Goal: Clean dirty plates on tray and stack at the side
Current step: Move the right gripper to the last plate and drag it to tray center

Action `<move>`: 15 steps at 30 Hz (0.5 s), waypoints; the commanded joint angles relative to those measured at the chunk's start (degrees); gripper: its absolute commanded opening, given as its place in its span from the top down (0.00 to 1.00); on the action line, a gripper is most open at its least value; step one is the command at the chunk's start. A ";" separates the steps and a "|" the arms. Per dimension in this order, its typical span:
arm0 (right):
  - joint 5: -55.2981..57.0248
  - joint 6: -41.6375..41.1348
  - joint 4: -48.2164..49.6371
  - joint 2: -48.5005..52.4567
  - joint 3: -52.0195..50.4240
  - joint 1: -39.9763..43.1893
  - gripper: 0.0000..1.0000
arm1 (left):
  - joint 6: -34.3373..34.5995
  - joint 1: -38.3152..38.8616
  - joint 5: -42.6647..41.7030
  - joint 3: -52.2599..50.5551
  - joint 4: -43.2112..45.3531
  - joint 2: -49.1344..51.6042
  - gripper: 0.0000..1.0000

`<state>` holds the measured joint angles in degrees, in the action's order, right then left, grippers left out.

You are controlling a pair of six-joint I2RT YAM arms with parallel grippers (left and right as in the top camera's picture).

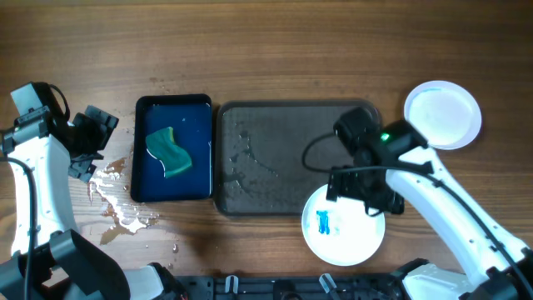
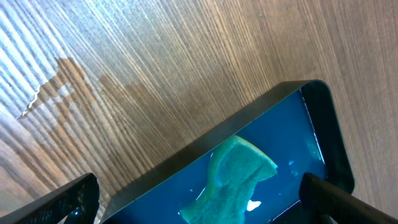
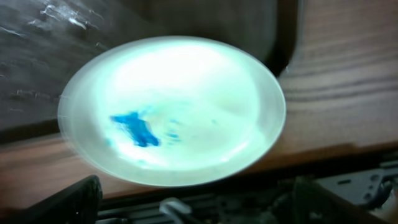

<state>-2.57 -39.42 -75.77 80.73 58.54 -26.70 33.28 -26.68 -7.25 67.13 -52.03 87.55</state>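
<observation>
Smeared round white plate [image 1: 343,237] lies across the near right corner of the large dark grey tray [image 1: 275,167], beneath my right gripper [image 1: 364,198], fingers apart. My left gripper [image 1: 93,146] hangs spread beside the small blue tray [image 1: 173,101].

— Where is there room over the grey tray [image 1: 266,167]?
— Its left and middle lie bare. The right arm [image 1: 450,198] crosses its 4 o'clock corner, above a plate [image 1: 346,240].
— And at 9 o'clock?
— A blue tray [image 1: 172,103] sits just beside it, sponge [image 1: 169,152] inside; open table [image 1: 275,50] at 12.
</observation>
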 commanded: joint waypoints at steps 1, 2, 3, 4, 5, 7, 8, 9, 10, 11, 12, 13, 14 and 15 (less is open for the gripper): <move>-3.89 -5.66 5.09 -1.14 -9.64 -0.11 0.00 | -1.11 0.22 -0.66 0.37 0.13 0.66 0.00; -4.31 -7.21 6.73 -1.14 -12.26 -0.11 0.00 | -1.11 0.22 -0.66 0.37 0.11 0.66 0.00; -4.33 -8.24 7.91 -1.14 -13.94 -0.11 0.00 | -1.11 0.22 -0.66 0.37 0.11 0.66 0.00; -4.33 -9.86 9.62 -1.14 -15.80 -0.11 0.00 | -1.11 0.22 -0.66 0.37 0.11 0.66 0.00; -4.28 -10.51 10.36 -1.14 -16.85 -0.07 0.01 | -1.11 0.22 -0.66 0.37 0.11 0.66 0.00; -3.26 -13.27 12.09 -1.14 -19.06 -0.02 0.00 | -1.11 0.22 -0.66 0.37 0.11 0.66 0.00; -2.51 -14.14 12.85 -1.14 -20.20 0.46 0.00 | -1.14 0.22 -0.66 0.37 0.11 0.66 0.00; -2.16 -15.15 13.40 -1.14 -21.11 1.20 0.00 | -1.11 0.22 -0.66 0.37 0.11 0.66 0.00; -2.01 -15.13 13.55 -1.14 -22.03 2.54 0.00 | -1.11 0.22 -0.66 0.37 0.11 0.66 0.00; -1.79 -14.69 13.68 -1.14 -22.45 3.61 0.00 | -1.14 0.22 -0.66 0.37 0.13 0.66 0.00; -1.73 -14.38 13.66 -1.14 -22.51 4.94 0.00 | -1.11 0.22 -0.66 0.37 0.13 0.66 0.00; -1.73 -12.94 13.86 -1.14 -22.51 6.56 0.00 | -1.11 0.22 -0.66 0.37 0.13 0.66 0.00; -1.75 -11.56 14.27 -1.14 -22.51 7.67 0.00 | -1.14 0.22 -0.66 0.37 0.13 0.66 0.00; -2.40 -10.64 14.91 -1.14 -22.51 8.68 0.00 | -1.14 0.22 -0.68 0.37 0.13 0.66 0.00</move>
<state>-6.66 -51.35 -62.67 79.75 36.88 -20.60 33.28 -26.68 -7.40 67.13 -52.03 87.55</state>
